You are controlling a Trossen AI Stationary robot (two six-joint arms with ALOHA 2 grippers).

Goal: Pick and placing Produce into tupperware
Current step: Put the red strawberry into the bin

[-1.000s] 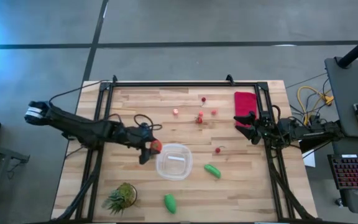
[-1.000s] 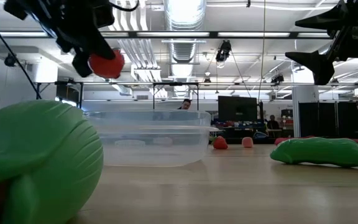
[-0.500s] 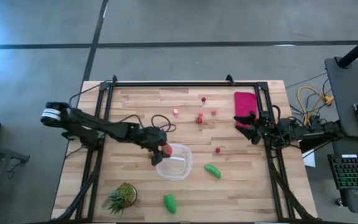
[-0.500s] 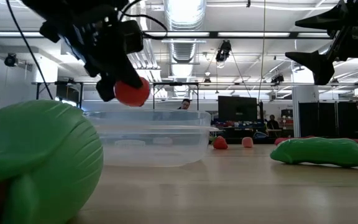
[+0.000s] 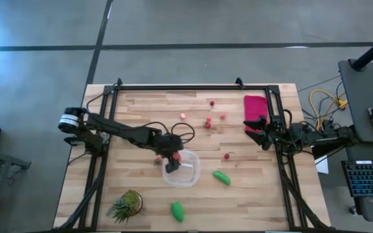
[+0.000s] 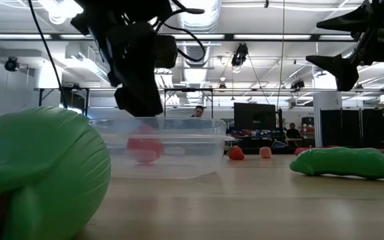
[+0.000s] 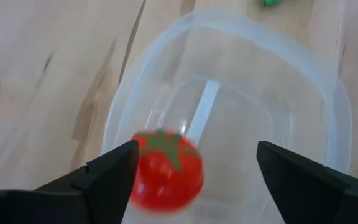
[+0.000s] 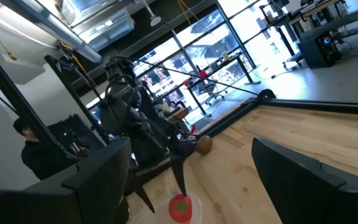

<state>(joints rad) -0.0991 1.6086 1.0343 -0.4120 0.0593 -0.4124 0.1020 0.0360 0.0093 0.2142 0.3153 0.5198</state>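
The left gripper [image 5: 171, 160] hangs over the far-left part of the tupperware [image 5: 190, 173], its two fingers standing wide apart and holding nothing. Directly under them the red tomato [image 7: 166, 169] lies inside the tupperware, free of both fingers, so I judge this one piece of produce as delivered. It seems to be the only piece inside; the rest of the clear floor looks bare.

Below this gripper, toward the near edge of the table, one green oblong piece [image 5: 177, 211] waits beside the spiky plant [image 5: 127, 204]. To the right of the gripper, just past the tupperware, lies the second green piece [image 5: 221, 177]. Beyond the gripper, on the far half of the table, the small red berries [image 5: 208, 122] are scattered, with one more berry [image 5: 226, 156] nearer the tupperware. All of these are yet to be collected, so most of the task remains.

Well to the right, the right gripper [image 5: 256, 125] waits with fingers wide and empty at the table's edge, next to the red cloth [image 5: 255, 107].
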